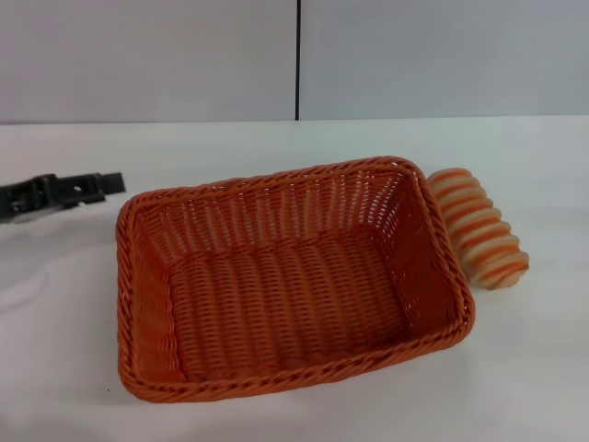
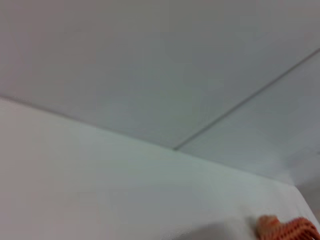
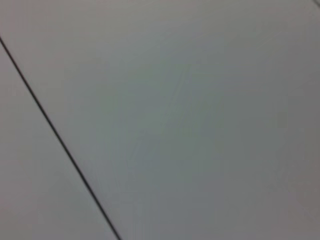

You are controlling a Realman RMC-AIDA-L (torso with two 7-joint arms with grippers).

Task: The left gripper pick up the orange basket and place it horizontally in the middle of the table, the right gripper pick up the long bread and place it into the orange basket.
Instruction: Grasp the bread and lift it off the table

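The orange basket (image 1: 294, 276) rests on the white table (image 1: 276, 138), near its middle, with its long side running across and slightly slanted. It holds nothing. The long bread (image 1: 479, 227) lies on the table just off the basket's right end, touching or nearly touching the rim. My left gripper (image 1: 109, 182) hovers at the left edge of the head view, a short way from the basket's far left corner. A bit of the basket's rim (image 2: 290, 229) shows in the left wrist view. The right gripper is out of view.
A grey wall with a dark vertical seam (image 1: 298, 60) stands behind the table. White tabletop runs in front of the basket and to both sides.
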